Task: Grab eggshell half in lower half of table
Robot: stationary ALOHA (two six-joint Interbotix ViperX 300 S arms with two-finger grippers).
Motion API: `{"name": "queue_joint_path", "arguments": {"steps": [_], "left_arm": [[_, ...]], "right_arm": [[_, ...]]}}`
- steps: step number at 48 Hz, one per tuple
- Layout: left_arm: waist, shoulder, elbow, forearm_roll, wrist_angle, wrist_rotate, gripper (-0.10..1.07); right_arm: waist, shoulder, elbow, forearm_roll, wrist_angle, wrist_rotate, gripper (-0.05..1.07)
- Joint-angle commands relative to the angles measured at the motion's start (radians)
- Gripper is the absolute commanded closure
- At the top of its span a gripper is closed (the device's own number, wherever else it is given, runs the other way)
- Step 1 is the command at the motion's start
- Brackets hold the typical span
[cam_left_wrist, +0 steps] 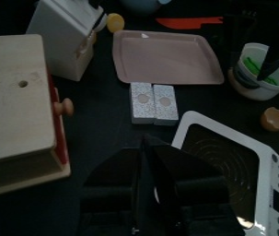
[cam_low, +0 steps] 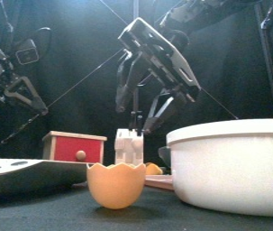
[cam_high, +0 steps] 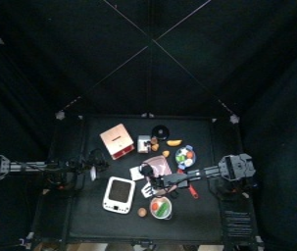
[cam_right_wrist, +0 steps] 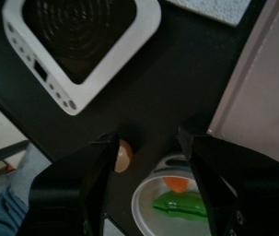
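The eggshell half (cam_low: 115,185), a small tan cup with a jagged rim, stands upright near the table's (cam_high: 85,224) front edge, just left of the round white dish (cam_low: 229,162). From above, the eggshell half (cam_high: 143,211) is a small dot beside that dish (cam_high: 162,208). My right gripper (cam_right_wrist: 157,152) hangs open above them. In its wrist view the eggshell half (cam_right_wrist: 124,157) lies between the jaws, close to one finger (cam_right_wrist: 102,171). My left gripper (cam_left_wrist: 154,184) rests shut at the table's left side, and from there the eggshell half (cam_left_wrist: 274,117) shows far off.
A white hot plate (cam_high: 118,193) lies left of the eggshell. Behind it are a pink tray (cam_left_wrist: 167,55), two small white blocks (cam_left_wrist: 154,101) and a wooden box with a red front (cam_low: 75,144). Small bright pieces (cam_high: 179,149) lie at the back.
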Motion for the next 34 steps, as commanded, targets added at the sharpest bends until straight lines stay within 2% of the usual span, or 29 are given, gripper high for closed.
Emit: {"name": "queue_joint_path", "arguments": {"steps": [1,5,25,29,34], "left_arm": [[0.003,0.002,-0.023,0.002,-0.005,0.000,0.42],[0.003,0.002,-0.023,0.002,-0.005,0.000,0.42],[0.005,0.002,-0.017,0.000,-0.005,0.000,0.42],[0.005,0.002,-0.017,-0.002,-0.005,0.000,0.43],[0.005,0.002,-0.017,-0.002,-0.003,0.000,0.42]], "right_arm": [[0.000,-0.008,-0.063,-0.006,0.080,-0.008,0.14],[0.005,0.011,-0.109,-0.040,0.153,-0.014,0.14],[0.149,0.213,-0.413,-0.453,0.566,-0.020,0.14],[0.161,0.242,-0.463,-0.474,0.658,-0.018,0.14],[0.163,0.281,-0.514,-0.443,0.785,-0.014,0.14]]}}
